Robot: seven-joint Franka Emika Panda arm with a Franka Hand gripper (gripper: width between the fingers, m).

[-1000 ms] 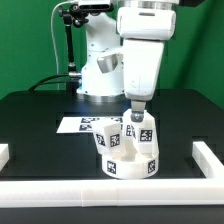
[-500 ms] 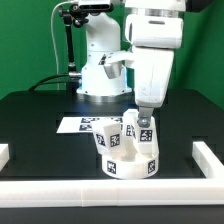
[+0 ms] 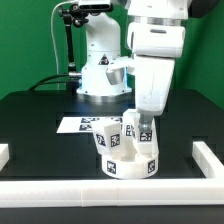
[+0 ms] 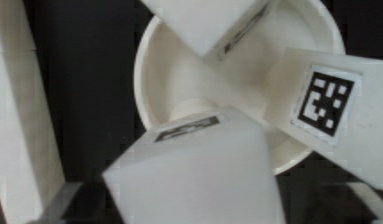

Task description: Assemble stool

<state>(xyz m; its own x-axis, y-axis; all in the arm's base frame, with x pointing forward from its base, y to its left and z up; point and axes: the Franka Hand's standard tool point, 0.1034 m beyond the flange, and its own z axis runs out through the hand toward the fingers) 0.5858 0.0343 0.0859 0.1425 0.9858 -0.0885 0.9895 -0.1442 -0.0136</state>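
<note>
In the exterior view, the stool's round seat (image 3: 128, 157) is seen resting on the black bench (image 3: 40, 125), near the front border rail (image 3: 110, 190). Marker tags are carried on the rim of the seat. Three blocky legs are seen standing on top of the seat: one leg (image 3: 112, 138) toward the exterior view's left, a second leg (image 3: 130, 128) at the back, and a third leg (image 3: 146, 133) toward the exterior view's right. The end effector (image 3: 148, 118) is positioned directly above the third leg, at its top end. Whether the fingers are clenched on that leg or released cannot be told from this view, since the fingertips are blurred against the white part. The marker board (image 3: 82, 125) is seen lying flat on the bench behind the seat, toward the exterior view's left. The arm's base (image 3: 100, 65) is placed at the back of the bench. Short rail pieces are seen at both side edges of the bench.

In the wrist view, the seat disc (image 4: 170, 80) is seen close up against the dark bench. Leg pieces are crossed over it, one with a marker tag (image 4: 326, 97) on its face. A white rail (image 4: 14, 110) is seen beside the seat. The end effector's fingers can be made out at the bottom corners.
</note>
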